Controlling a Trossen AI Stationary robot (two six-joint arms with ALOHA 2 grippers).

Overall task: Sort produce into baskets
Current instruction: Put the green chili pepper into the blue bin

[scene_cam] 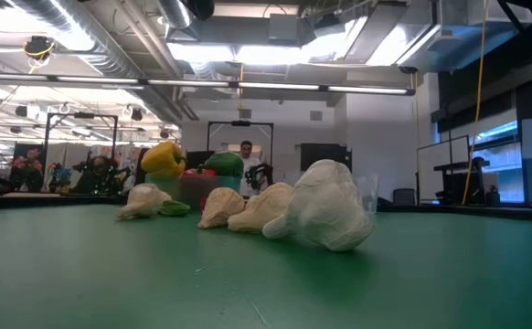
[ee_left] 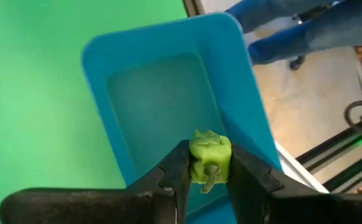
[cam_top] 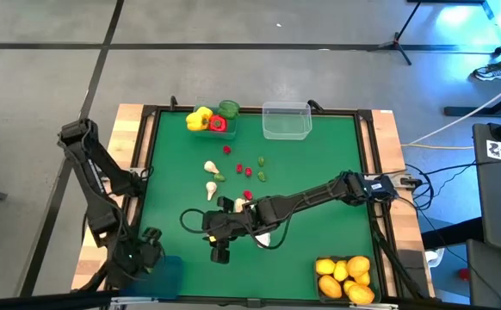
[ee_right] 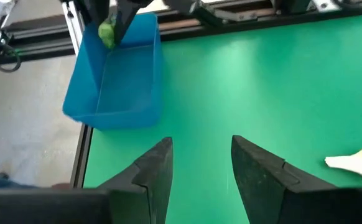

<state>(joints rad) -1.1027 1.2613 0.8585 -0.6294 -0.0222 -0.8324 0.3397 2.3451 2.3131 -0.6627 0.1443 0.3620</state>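
A small green toy piece point(ee_left: 209, 154) with a stem hangs over the opaque blue basket point(ee_left: 168, 93) at the table's near left corner. My left gripper point(ee_left: 209, 163) is shut on it. My right gripper point(ee_right: 201, 165) stands open above the green mat near the table's middle with nothing between its fingers. White garlic bulbs point(cam_top: 210, 178) lie on the mat, one of them point(ee_right: 355, 162) beside my right gripper. Tiny red and green pieces point(cam_top: 249, 166) are scattered farther back. My left gripper pinches the green piece by its two opposite sides point(ee_left: 193, 158) between its two fingers. The fingers point(ee_right: 120, 15) slant down from above. The piece is lifted clear above the inside of the blue basket, its stem end point(ee_left: 211, 177) turned toward the wrist.
Yellow, red and green peppers point(cam_top: 209, 118) are heaped at the far edge, a clear basket point(cam_top: 287, 120) beside them. A basket of yellow-orange citrus point(cam_top: 345, 277) stands at the near right corner. A raised frame point(cam_top: 367, 112) borders the mat. A person point(scene_cam: 245, 151) stands far behind.
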